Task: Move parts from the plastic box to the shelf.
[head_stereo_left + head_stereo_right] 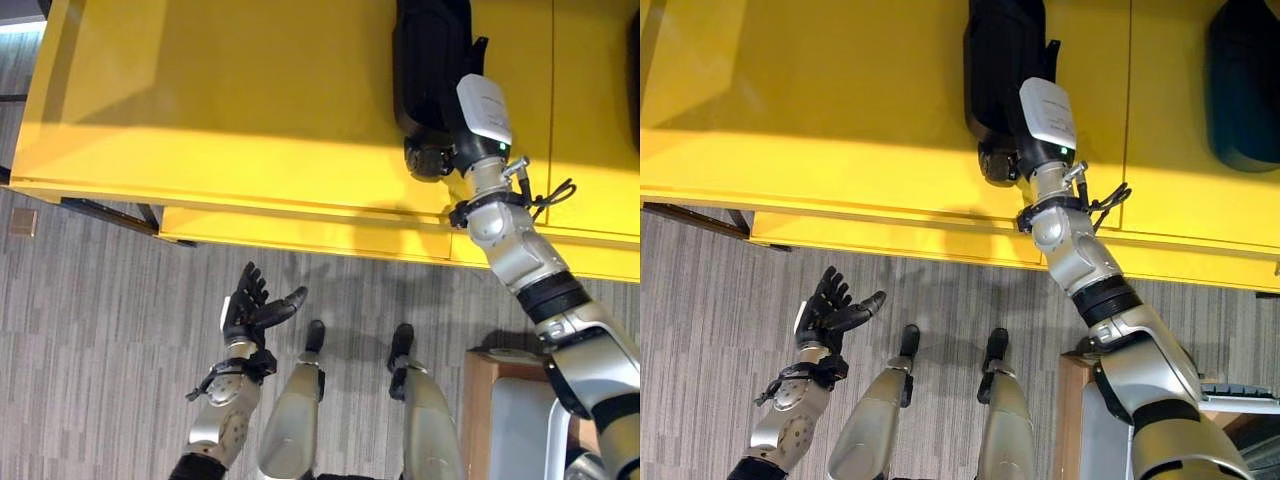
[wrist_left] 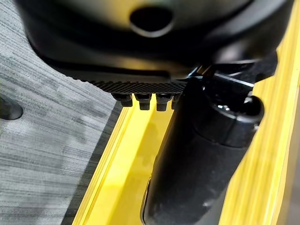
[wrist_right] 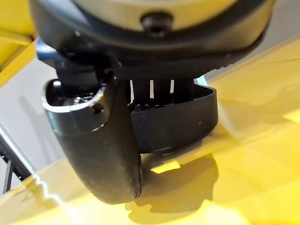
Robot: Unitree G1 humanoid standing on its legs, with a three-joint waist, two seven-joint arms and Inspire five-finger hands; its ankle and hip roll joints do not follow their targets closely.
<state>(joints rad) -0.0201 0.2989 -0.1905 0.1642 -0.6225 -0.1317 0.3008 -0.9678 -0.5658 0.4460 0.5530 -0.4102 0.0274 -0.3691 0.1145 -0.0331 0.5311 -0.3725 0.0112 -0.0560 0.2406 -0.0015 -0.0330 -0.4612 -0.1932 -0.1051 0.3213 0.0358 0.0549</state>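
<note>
A long black part [image 1: 425, 60] lies on the yellow shelf [image 1: 200, 100], towards its right side. My right hand [image 1: 432, 158] is at the part's near end. In the right wrist view its fingers reach over the part's rim [image 3: 187, 117] and its thumb [image 3: 98, 140] presses the outer wall, so the hand is shut on it. My left hand [image 1: 245, 310] hangs over the floor in front of the shelf, fingers spread and holding nothing. The left wrist view shows its thumb [image 2: 197, 154] above the shelf's yellow front edge [image 2: 126, 168].
A second dark part [image 1: 1245, 80] lies further right on the shelf. A pale plastic box [image 1: 520, 420] on a wooden stand [image 1: 478, 400] sits at the lower right beside my right arm. Grey striped carpet [image 1: 100, 330] lies before the shelf.
</note>
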